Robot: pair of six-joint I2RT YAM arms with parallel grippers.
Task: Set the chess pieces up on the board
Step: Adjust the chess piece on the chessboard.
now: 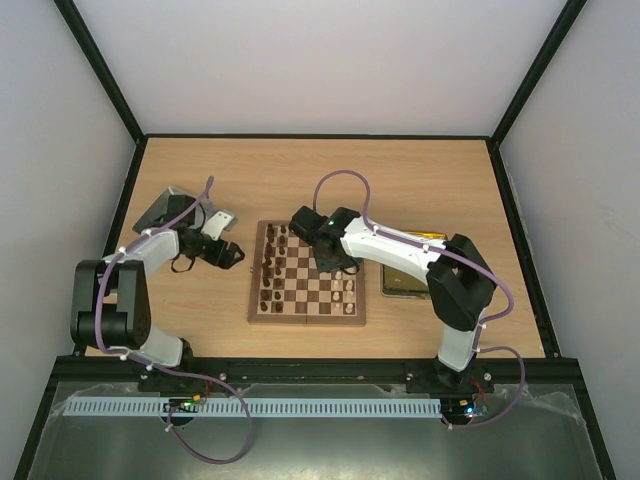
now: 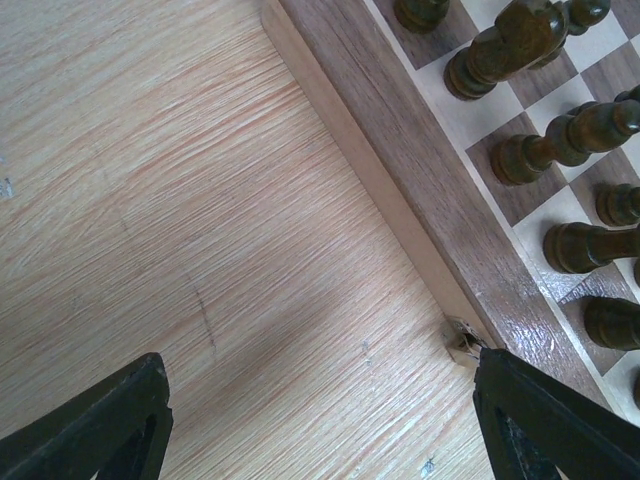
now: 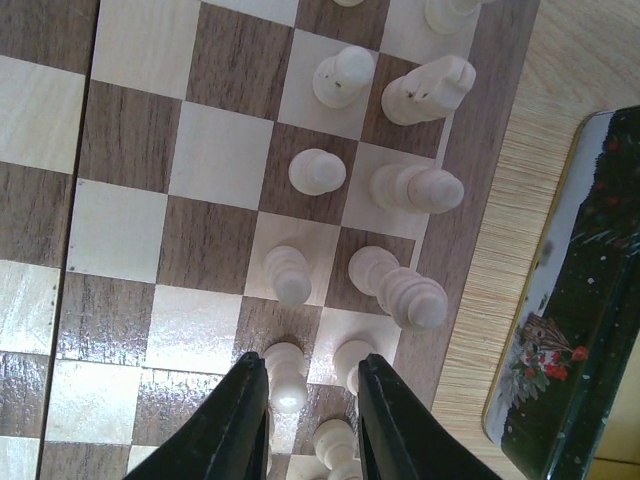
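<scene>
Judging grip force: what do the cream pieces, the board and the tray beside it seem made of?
Cream pieces: likely turned wood, smooth pale satin finish, lathe rings visible. Board: wood, visible grain, slight sheen. Tray: probably metal, glossy printed surface with rolled rim.

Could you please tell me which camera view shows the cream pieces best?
The right wrist view: the cream pieces are close up, each shape distinct. The top view shows them only as tiny specks on the board's right side. The left wrist view shows only dark pieces.
</scene>
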